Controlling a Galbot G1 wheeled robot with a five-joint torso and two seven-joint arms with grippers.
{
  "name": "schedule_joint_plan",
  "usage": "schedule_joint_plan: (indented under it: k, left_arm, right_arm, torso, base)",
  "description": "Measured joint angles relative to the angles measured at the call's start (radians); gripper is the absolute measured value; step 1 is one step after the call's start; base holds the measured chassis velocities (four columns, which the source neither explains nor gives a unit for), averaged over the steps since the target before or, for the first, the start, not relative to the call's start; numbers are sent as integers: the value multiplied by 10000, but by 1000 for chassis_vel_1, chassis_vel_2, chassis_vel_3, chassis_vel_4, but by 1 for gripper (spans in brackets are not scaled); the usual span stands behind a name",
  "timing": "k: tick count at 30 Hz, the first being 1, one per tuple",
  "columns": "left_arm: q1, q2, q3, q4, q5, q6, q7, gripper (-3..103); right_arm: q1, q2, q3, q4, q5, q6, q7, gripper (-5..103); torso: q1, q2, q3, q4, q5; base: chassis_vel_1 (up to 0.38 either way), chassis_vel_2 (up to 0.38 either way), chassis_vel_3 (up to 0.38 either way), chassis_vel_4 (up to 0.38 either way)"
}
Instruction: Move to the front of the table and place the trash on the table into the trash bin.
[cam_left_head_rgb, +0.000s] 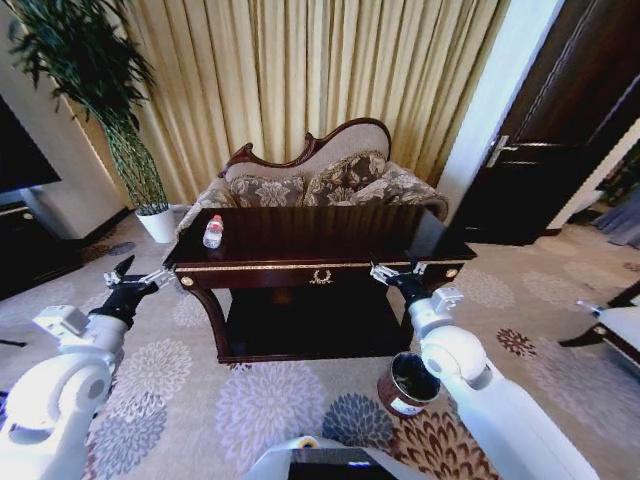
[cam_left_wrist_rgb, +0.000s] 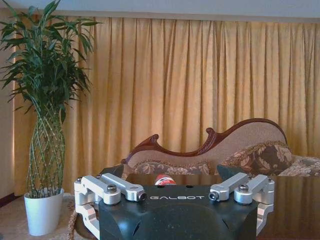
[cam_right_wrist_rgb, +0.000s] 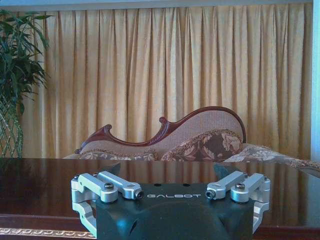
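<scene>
Head view, left to right: left gripper (cam_left_head_rgb: 138, 283) at lower left, fingers spread, raised level with the table (cam_left_head_rgb: 330, 262) edge, likely readied for reaching; bottle (cam_left_head_rgb: 213, 231) lying on its side on the tabletop's left end; right gripper (cam_left_head_rgb: 396, 274) at centre right, fingers likewise spread, near the front rim; trash bin (cam_left_head_rgb: 408, 383) on the carpet, lower right.

Open carpet lies before the table (cam_left_head_rgb: 320, 262), where the trash bin (cam_left_head_rgb: 408, 384) stands near the right front leg, its mouth uncovered. The glossy tabletop is bare but for the bottle (cam_left_head_rgb: 213, 231) at its left end. A chaise longue (cam_left_head_rgb: 315, 180) closes off the far side, and a potted plant (cam_left_head_rgb: 130, 150) stands off the left rear corner.
</scene>
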Motion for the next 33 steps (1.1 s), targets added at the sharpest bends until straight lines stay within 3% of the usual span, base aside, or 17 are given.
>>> schedule_joint_plan:
  k: [33]
  left_arm:
    - [29,-87,30,-57,11,-30,27,100]
  right_arm:
    - [-99,57,-393,64,-155,-6,-58,100]
  torso:
    - [-1,0,0,1,0]
  base:
    - [-95,94,93,-94]
